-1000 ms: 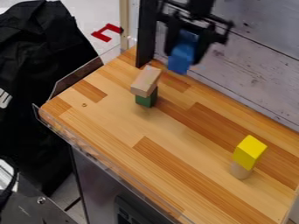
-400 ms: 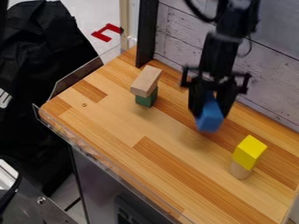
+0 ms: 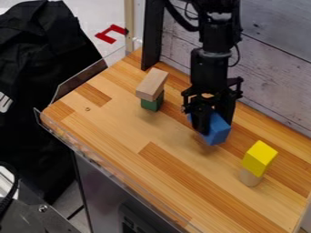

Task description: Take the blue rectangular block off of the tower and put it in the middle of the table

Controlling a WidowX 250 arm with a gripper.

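Holding blue block (image 3: 218, 134) in closed black gripper (image 3: 213, 126), at its lower end, over table (image 3: 124, 125), btwn wood-and-green stack (image 3: 151, 87) (far left) and yellow block (image 3: 260, 158) (near right). Long axis part-hidden. Prob. lower next, slightly left.

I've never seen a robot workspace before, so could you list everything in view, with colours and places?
Blue block: one, blue, in the jaws, over the table
Tan block: one, tan, atop the green block
Green block: one, green, on the table
Yellow block: one, yellow, atop the cylinder
Cylinder: one, tan, on the table
Table: one, wood-brown, centre
Cloth: one, black, left
Wall: one, whitish, behind the table
Arm: one, black, from the top edge
Jaws: one pair, black, closed on the blue block
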